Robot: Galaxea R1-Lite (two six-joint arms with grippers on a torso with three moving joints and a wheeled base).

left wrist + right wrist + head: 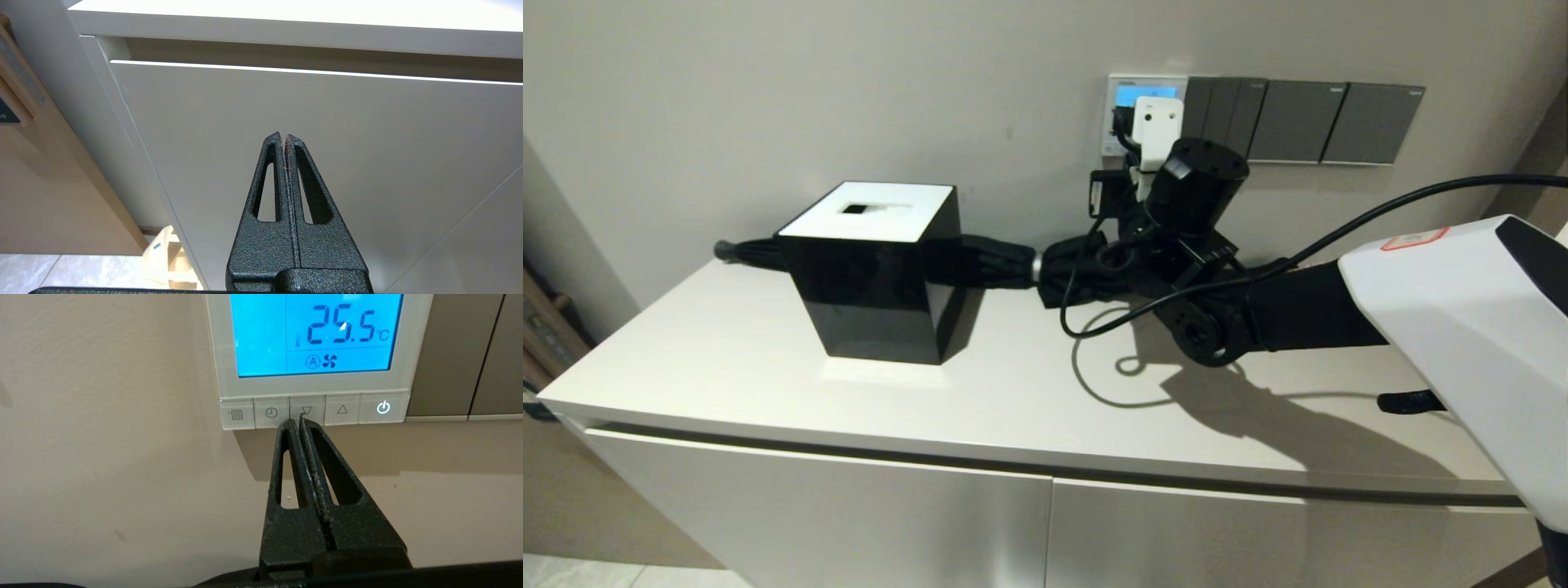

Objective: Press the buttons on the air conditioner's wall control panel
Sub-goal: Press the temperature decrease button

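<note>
Head view: the air conditioner's wall control panel [1145,114] was seen mounted on the beige wall above a white cabinet [980,392], directly left of a row of dark grey switch plates [1307,121], its screen lit blue. The right arm was stretched across the cabinet top to the panel, and the right gripper [1131,135] was largely hidden behind the white wrist housing, so its fingers could not be judged from this angle. A black box with a white slotted top [874,269] was placed on the cabinet, with a folded black umbrella [996,261] laid behind it along the wall. Left wrist view: the left gripper [283,136] was held low in front of the cabinet door, its fingers pressed together with nothing between them. Right wrist view: the panel [314,386] was shown close up, and "25.5 °C" could be read on the blue screen, with a thermometer mark beside it and a circled "A" and a fan symbol beneath. The buttons [314,411] were ranged along the lower edge, marked with a list icon, a clock, a down triangle, an up triangle and a lit power symbol. The right gripper [298,421] was closed, fingers together, and its tips were set at the down-triangle button [307,411]; actual contact could not be confirmed.
</note>
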